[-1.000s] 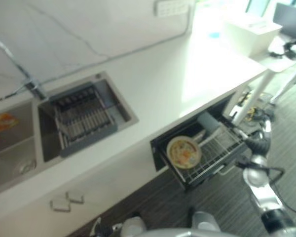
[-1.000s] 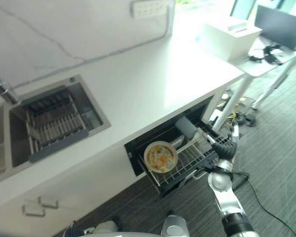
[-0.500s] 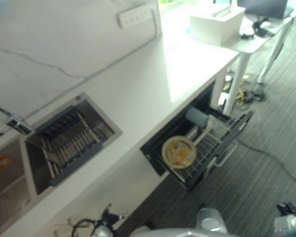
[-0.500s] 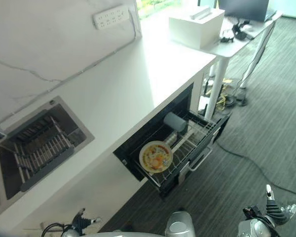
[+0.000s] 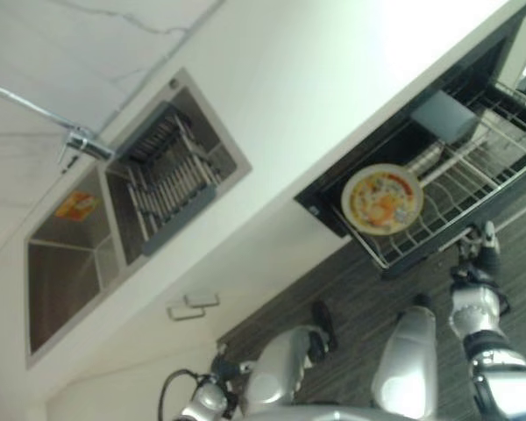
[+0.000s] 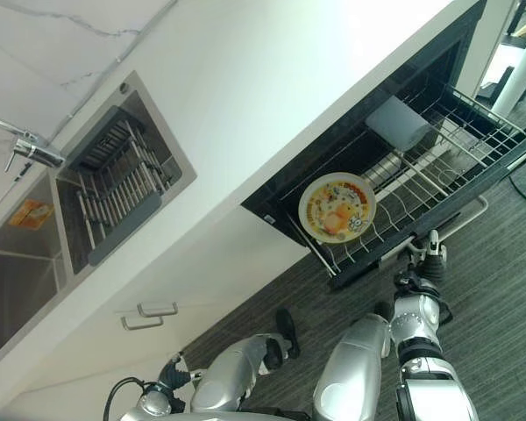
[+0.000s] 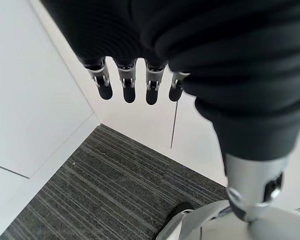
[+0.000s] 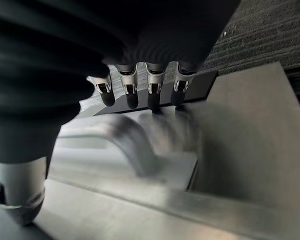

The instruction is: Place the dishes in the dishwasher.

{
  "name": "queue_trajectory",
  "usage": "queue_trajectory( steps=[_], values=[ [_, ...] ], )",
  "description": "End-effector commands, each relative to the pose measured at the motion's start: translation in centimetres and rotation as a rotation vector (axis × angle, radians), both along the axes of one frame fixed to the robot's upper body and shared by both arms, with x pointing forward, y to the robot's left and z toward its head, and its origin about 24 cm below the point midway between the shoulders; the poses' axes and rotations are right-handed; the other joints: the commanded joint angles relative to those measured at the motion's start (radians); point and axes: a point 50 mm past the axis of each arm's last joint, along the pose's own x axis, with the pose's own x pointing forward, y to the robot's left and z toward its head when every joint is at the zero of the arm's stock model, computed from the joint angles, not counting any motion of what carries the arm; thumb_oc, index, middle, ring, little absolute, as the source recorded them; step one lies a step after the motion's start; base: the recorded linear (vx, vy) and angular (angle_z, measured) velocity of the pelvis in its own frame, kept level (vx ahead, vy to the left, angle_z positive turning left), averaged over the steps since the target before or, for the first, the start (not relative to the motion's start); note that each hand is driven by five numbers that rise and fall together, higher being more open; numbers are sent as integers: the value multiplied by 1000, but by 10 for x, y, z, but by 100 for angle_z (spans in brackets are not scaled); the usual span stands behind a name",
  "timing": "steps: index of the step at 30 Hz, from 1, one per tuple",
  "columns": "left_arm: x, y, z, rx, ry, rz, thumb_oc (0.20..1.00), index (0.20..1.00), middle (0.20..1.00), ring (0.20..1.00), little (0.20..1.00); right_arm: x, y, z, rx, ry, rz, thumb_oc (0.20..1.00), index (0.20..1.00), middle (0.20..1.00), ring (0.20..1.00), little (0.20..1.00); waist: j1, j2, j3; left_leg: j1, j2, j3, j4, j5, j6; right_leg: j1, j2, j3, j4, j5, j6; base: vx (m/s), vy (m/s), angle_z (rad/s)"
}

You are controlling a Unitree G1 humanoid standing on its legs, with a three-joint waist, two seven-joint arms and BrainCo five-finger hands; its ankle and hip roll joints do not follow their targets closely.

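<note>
Right eye view: plate (image 6: 337, 207) stands in pulled-out dishwasher rack (image 6: 438, 167), grey cup (image 6: 397, 123) farther back in same rack. Right hand (image 6: 423, 272) hangs just below rack front edge, apart from plate, fingers (image 8: 154, 92) straight, holding nothing. Left hand (image 7: 135, 85) low by white cabinet (image 7: 30, 100), fingers relaxed, empty.

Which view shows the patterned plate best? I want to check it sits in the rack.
The right eye view: the plate shows whole, propped in the pulled-out dishwasher rack. The left eye view shows it too, nearer the edge. The wrist views show carpet, cabinet and a grey panel instead.
</note>
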Motion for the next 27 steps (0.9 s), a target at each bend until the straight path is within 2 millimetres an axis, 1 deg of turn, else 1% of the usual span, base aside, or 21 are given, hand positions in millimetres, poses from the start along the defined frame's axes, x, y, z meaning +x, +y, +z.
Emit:
queue_trajectory(
  steps=[1, 2, 5, 6, 7, 8, 9, 10, 11, 12, 14, 15, 16, 17, 18, 21, 22, 23, 27],
  values=[
    [-2, 20, 3, 31, -30, 30, 1000, 1000, 1000, 1000, 1000, 30, 14, 31, -81, -81, 181, 1000, 1000, 1000, 1000, 1000, 25, -22, -9, -2, 4, -86, -53, 15, -13, 44, 56, -52, 96, -154, -79, -34, 39, 5],
    [1, 22, 4, 29, -41, 36, 1000, 1000, 1000, 1000, 1000, 38, 12, 43, -107, -91, 197, 1000, 1000, 1000, 1000, 1000, 37, -25, -2, -18, 4, -92, -47, 15, -14, 29, 58, -55, 105, -155, -80, -33, 20, 5],
    [6, 26, 7, 35, -63, 36, 1000, 1000, 1000, 1000, 1000, 53, 11, 68, -165, -123, 223, 1000, 1000, 1000, 1000, 1000, 61, -35, 13, -46, 7, -96, -36, 17, -14, 6, 62, -64, 118, -154, -81, -38, -6, 14],
    [9, 29, 8, 40, -74, 37, 1000, 1000, 1000, 1000, 1000, 60, 10, 82, -194, -148, 241, 1000, 1000, 1000, 1000, 1000, 73, -43, 22, -59, 10, -99, -31, 18, -14, -3, 64, -70, 123, -151, -81, -33, -14, 11],
    [9, 30, 9, 41, -76, 37, 1000, 1000, 1000, 1000, 1000, 61, 10, 84, -194, -151, 240, 1000, 1000, 1000, 1000, 1000, 74, -44, 22, -60, 11, -99, -30, 18, -14, -4, 65, -71, 123, -151, -81, -47, -43, 8],
    [14, 36, 11, 55, -92, 32, 1000, 1000, 1000, 1000, 1000, 70, 12, 103, -245, -178, 267, 1000, 1000, 1000, 1000, 1000, 91, -56, 34, -77, 14, -104, -26, 19, -13, -12, 70, -79, 122, -146, -80, -27, -51, 15],
    [16, 40, 13, 63, -98, 32, 1000, 1000, 1000, 1000, 1000, 76, 15, 114, -270, -196, 290, 1000, 1000, 1000, 1000, 1000, 102, -65, 41, -87, 16, -109, -22, 20, -11, -14, 72, -84, 117, -140, -78, 63, -78, 23],
    [19, 46, 15, 75, -106, 33, 1000, 1000, 1000, 1000, 1000, 84, 21, 132, -308, -222, 313, 1000, 1000, 1000, 1000, 1000, 117, -89, 49, -91, 13, -117, -13, -2, -17, -7, 69, -85, 111, -154, -66, 91, -52, 27],
    [21, 50, 17, 84, -116, 36, 1000, 1000, 1000, 1000, 1000, 89, 25, 143, -334, -234, 322, 1000, 1000, 1000, 1000, 1000, 127, -99, 57, -101, 15, -119, -9, -1, -16, -10, 68, -91, 103, -145, -61, 99, -34, 23],
    [23, 51, 18, 88, -123, 35, 1000, 1000, 1000, 1000, 1000, 91, 27, 149, -352, -237, 328, 1000, 1000, 1000, 1000, 1000, 131, -104, 62, -106, 15, -120, -5, -3, -16, -12, 66, -93, 100, -142, -59, 19, 1, 23],
    [33, 57, 25, 113, -160, 20, 1000, 1000, 1000, 1000, 1000, 102, 35, 182, -418, -278, 336, 1000, 1000, 1000, 1000, 1000, 154, -120, 82, -139, 21, -124, 10, -7, -13, -28, 64, -102, 80, -118, -51, -5, -19, 13],
    [35, 59, 26, 118, -166, 20, 1000, 1000, 1000, 1000, 1000, 104, 38, 192, -436, -295, 340, 1000, 1000, 1000, 1000, 1000, 162, -126, 82, -153, 24, -125, 13, -8, -11, -37, 65, -106, 72, -110, -48, -30, -52, 5],
    [39, 63, 29, 122, -176, 24, 1000, 1000, 1000, 1000, 1000, 109, 44, 210, -453, -329, 343, 1000, 1000, 1000, 1000, 1000, 175, -136, 83, -182, 26, -129, 15, -6, -9, -57, 68, -112, 53, -93, -42, 0, 0, 0],
    [41, 65, 30, 118, -178, 35, 1000, 1000, 1000, 1000, 1000, 112, 49, 222, -472, -347, 350, 1000, 1000, 1000, 1000, 1000, 184, -144, 83, -200, 28, -131, 13, -3, -9, -71, 70, -118, 33, -76, -37, -5, 34, 12],
    [45, 68, 33, 110, -199, 51, 1000, 1000, 1000, 1000, 1000, 115, 57, 240, -519, -360, 361, 1000, 1000, 1000, 1000, 1000, 199, -153, 83, -230, 27, -131, 7, 4, -7, -91, 69, -128, -7, -46, -27, 15, 82, 10],
    [52, 70, 37, 102, -227, 69, 1000, 1000, 1000, 1000, 1000, 117, 63, 254, -574, -366, 368, 1000, 1000, 1000, 1000, 1000, 213, -164, 83, -255, 26, -130, 3, 7, -3, -104, 65, -140, -44, -18, -16, 24, 59, 7],
    [53, 70, 38, 101, -231, 72, 1000, 1000, 1000, 1000, 1000, 117, 63, 256, -580, -368, 369, 1000, 1000, 1000, 1000, 1000, 215, -166, 83, -258, 26, -130, 3, 7, -3, -105, 64, -141, -48, -14, -15, 35, 0, 8],
    [58, 76, 43, 111, -248, 78, 1000, 1000, 1000, 1000, 1000, 117, 64, 266, -612, -367, 370, 1000, 1000, 1000, 1000, 1000, 227, -182, 83, -273, 26, -136, 2, 7, -3, -104, 61, -157, -79, 5, -6, 30, -27, 6],
    [65, 87, 51, 142, -261, 75, 1000, 1000, 1000, 1000, 1000, 118, 66, 284, -702, -344, 359, 1000, 1000, 1000, 1000, 1000, 254, -212, 83, -309, 32, -149, 4, 10, -5, -107, 59, -186, -116, 34, 6, 29, -62, 17]
  ],
)
